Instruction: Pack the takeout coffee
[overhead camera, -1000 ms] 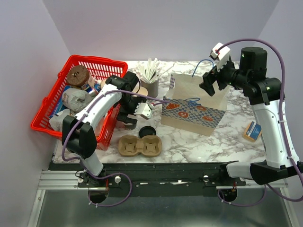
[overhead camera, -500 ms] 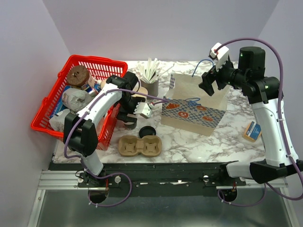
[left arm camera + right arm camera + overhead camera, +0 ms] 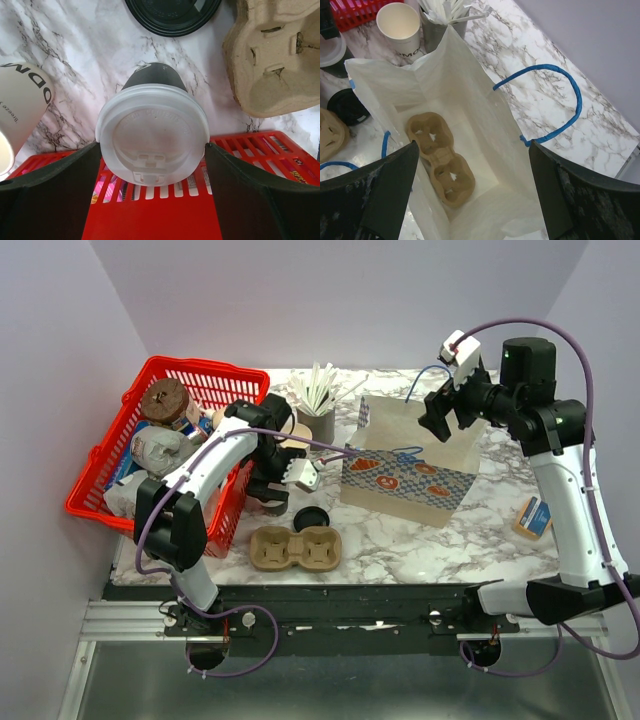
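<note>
Left pincer (image 3: 152, 147) clenched on the takeout coffee (image 3: 152, 132), one dark finger pressed against each side of the white lid's rim. Cup upright on the marble table (image 3: 65, 45) between those fingers, its dark body tapering away beneath the lid. Straight ahead of the fingertips, past the cup, a round black lid (image 3: 172, 15) flat on the table. Ahead and off to the right finger's side, an empty cardboard carrier (image 3: 272, 55), near the cup but apart from it. Outside the left finger, a cream paper cup (image 3: 20, 115) with dark lettering and a pale inside. Beneath and behind both fingers, the slatted wall of a red basket (image 3: 150, 210), just beside the coffee. Right pincer (image 3: 473, 145) released – fingers spread wide, nothing between them – hanging above the open mouth of a white paper bag (image 3: 485, 115). Directly under that pincer, on the bag's floor, a second carrier (image 3: 440, 157), both sockets empty. On the right finger's side, a blue handle (image 3: 565, 100) arching up from the bag's rim. Ahead of the right pincer, beyond the bag's far edge, a holder of white sticks (image 3: 445, 20).
</note>
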Controlling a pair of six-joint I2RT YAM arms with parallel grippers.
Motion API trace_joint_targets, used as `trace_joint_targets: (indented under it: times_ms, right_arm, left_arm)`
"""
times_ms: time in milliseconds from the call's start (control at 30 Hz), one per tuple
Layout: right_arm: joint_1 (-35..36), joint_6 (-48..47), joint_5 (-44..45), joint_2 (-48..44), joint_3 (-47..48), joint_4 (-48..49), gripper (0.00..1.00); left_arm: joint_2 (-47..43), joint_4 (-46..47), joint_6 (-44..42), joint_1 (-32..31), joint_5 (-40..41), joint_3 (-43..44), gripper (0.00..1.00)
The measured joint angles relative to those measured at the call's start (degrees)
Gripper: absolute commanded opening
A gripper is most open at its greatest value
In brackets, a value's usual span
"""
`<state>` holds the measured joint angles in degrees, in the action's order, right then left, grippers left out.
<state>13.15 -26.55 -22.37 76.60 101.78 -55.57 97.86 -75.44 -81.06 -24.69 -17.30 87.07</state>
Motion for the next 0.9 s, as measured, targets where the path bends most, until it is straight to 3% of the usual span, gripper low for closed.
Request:
trace_joint_targets:
  times_ms: [900]
  right_arm:
    - [0.0,0.0,-0.3,3.0,1.5,0.2,1.00]
  left_arm:
    - [-3.3,3.7,-0.1,0.0,-0.3,-4.4,0.95]
